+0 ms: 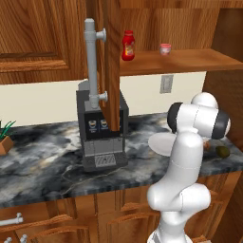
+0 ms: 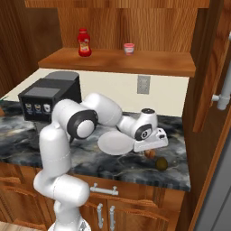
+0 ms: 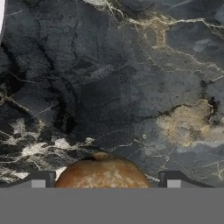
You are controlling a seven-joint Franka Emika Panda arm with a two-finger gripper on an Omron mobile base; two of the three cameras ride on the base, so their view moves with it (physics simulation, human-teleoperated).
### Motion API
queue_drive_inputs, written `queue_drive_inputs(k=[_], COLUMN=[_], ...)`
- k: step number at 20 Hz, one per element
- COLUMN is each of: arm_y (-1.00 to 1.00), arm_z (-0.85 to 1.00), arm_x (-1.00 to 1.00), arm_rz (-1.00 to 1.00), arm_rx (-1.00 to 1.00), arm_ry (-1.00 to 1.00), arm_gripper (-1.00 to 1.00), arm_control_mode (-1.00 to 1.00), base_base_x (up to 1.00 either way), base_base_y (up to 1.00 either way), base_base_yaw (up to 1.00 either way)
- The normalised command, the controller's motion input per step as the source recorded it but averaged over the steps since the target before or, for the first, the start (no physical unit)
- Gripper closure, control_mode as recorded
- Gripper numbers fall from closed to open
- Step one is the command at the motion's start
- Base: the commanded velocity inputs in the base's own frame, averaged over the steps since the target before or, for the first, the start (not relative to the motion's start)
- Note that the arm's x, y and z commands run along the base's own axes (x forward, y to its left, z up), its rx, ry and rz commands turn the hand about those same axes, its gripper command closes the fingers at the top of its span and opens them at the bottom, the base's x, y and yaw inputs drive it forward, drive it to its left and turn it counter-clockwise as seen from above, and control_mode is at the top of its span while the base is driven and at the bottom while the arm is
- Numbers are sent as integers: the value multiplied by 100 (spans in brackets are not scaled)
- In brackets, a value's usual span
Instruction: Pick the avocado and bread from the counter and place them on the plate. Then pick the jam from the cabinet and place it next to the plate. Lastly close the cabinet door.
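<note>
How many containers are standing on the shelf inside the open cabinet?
2. The red bottle stands toward the shelf's left, and the small pink jam jar stands to its right, apart from it. The door may hide more of the shelf in the left base view.

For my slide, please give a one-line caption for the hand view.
Open fingers straddling the bread on the dark marble counter, plate edge at upper left.

brown bread [image 3: 102, 173] (paler patch), dark pale-veined counter [image 3: 131, 87]
</note>
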Motion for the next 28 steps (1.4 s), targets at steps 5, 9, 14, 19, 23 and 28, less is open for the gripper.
queue_drive_inputs(k=[5,9,14,19,23,28], arm_y=[0,-2,-5,0,5,31], arm_z=[-36,1,51,66,54,38], arm_x=[0,-9,-27,-44,-41,-31], arm_rz=[0,0,0,0,0,0], arm_rx=[-6,0,7,8,5,1], arm_ry=[19,4,-1,-10,-12,-14], arm_gripper=[100,100,100,100,100,100], arm_control_mode=[-100,-100,-100,-100,-100,-100], base_base_x=[0,0,0,0,0,0], base_base_y=[0,0,0,0,0,0], base_base_yaw=[0,0,0,0,0,0])
